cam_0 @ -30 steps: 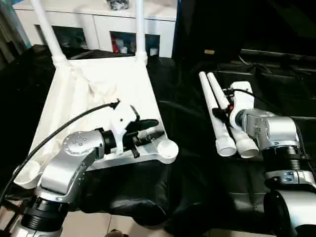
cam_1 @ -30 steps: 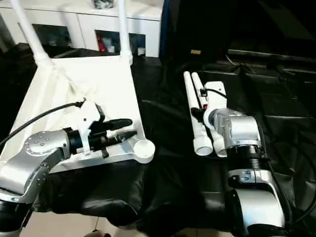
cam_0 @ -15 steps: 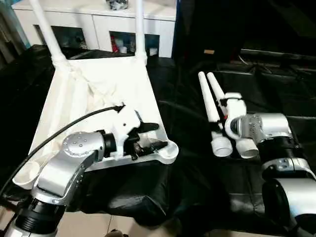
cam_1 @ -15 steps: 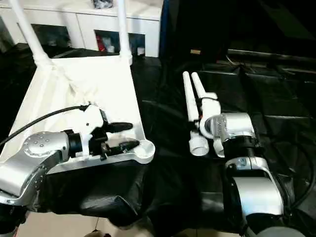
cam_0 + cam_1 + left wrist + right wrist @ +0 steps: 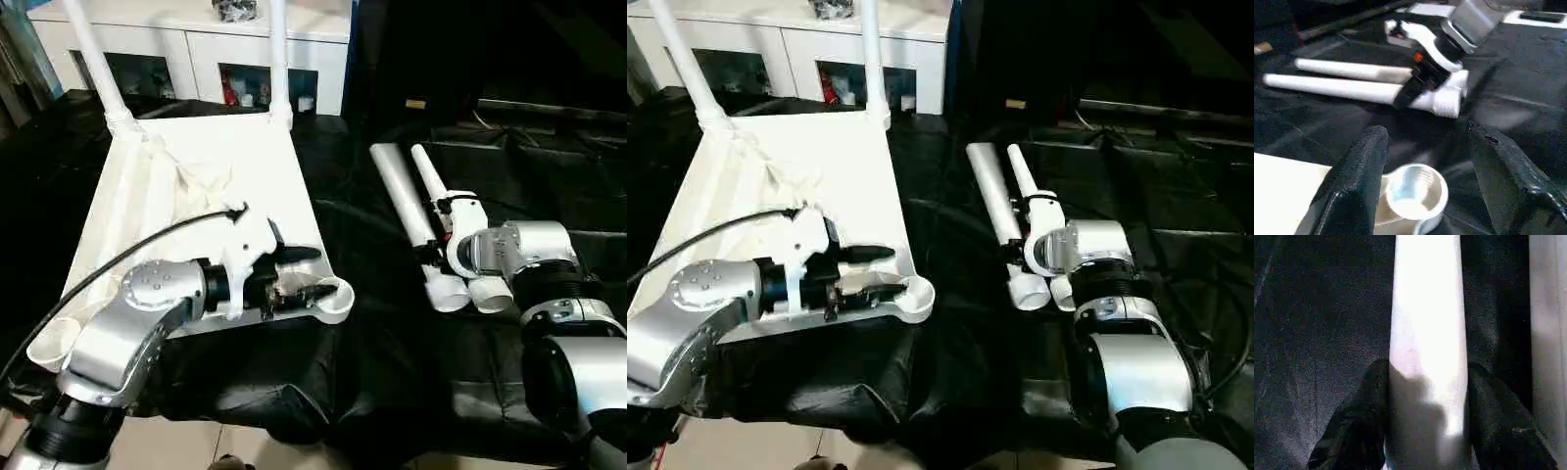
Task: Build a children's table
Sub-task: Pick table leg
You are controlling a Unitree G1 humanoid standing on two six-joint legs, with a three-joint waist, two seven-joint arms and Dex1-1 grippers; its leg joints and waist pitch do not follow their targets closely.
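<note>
The white tabletop [image 5: 225, 176] lies underside up on the black cloth. Two white legs [image 5: 93, 59] [image 5: 278, 59] stand upright in its far corner sockets. My left gripper [image 5: 313, 272] is open at the near right corner. Its fingers stand on either side of the empty corner socket [image 5: 1413, 188], a little above it. To the right, two loose legs lie side by side. My right gripper [image 5: 431, 253] is shut on the left leg [image 5: 402, 191], one black finger on each side of the leg [image 5: 1427, 333]. The other leg [image 5: 428, 168] lies just right of it.
A white cabinet with glass doors [image 5: 196, 49] stands behind the tabletop. The black cloth [image 5: 372, 372] is wrinkled and hangs over the front edge. Dark cases [image 5: 549, 108] sit at the back right.
My left gripper has opened and settled around the near right corner socket. My right gripper has closed on the left loose leg, and that leg's far end has swung left, away from the other.
</note>
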